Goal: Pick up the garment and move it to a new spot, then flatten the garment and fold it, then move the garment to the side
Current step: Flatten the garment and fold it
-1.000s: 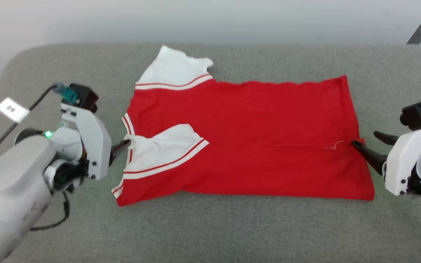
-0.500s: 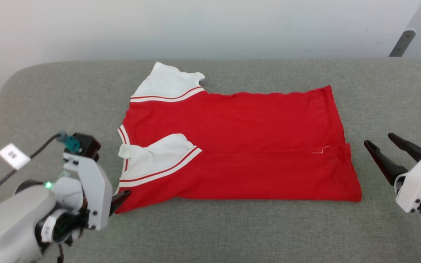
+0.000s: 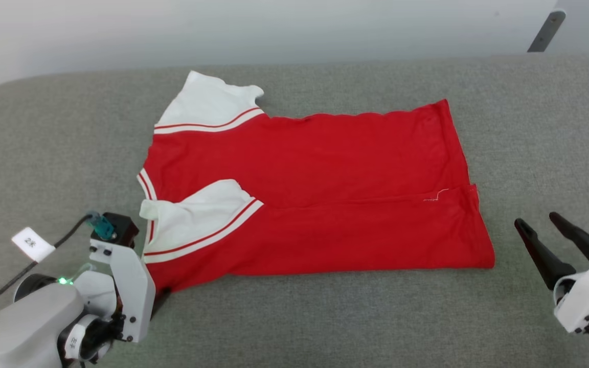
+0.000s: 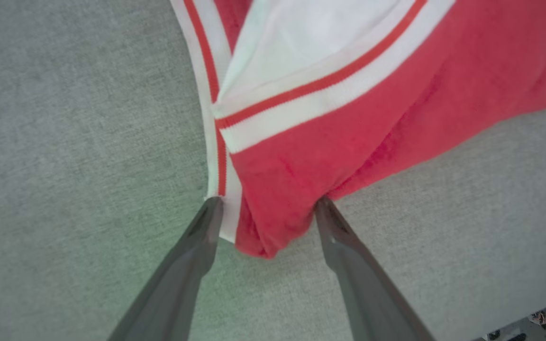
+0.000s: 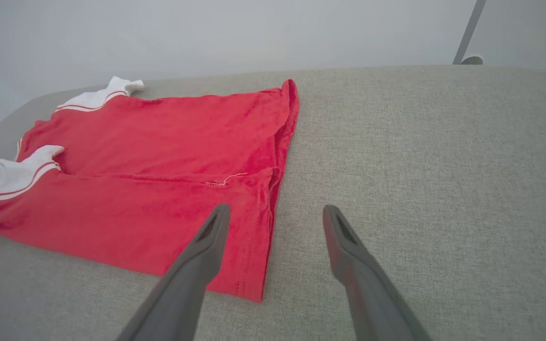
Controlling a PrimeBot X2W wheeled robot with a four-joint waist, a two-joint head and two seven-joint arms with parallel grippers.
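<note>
The garment [image 3: 325, 168] lies flat on the grey padded surface [image 3: 325, 327], collar end to the left and hem to the right. Its near long side is folded over to the middle, with one white sleeve [image 3: 192, 220] on top and the other sleeve [image 3: 202, 105] at the far left. No print shows. My left gripper [image 4: 266, 203] is open, its fingers standing either side of the garment's [image 4: 349, 118] near-left corner. My right gripper [image 3: 536, 220] is open and empty, a short way right of the hem's near corner. In the right wrist view the right gripper [image 5: 275, 208] hovers to the right of the garment's [image 5: 159, 142] hem edge.
A pale wall runs behind the far edge of the surface. A grey pole [image 3: 542, 30] leans at the far right. A black cable with a white tag [image 3: 32, 243] trails from my left wrist. Bare grey surface stretches right of the hem and along the near edge.
The head camera has shifted. My left gripper has moved from the folded sleeve down to the garment's near-left corner. My right gripper has drawn back from the hem. The garment lies as before.
</note>
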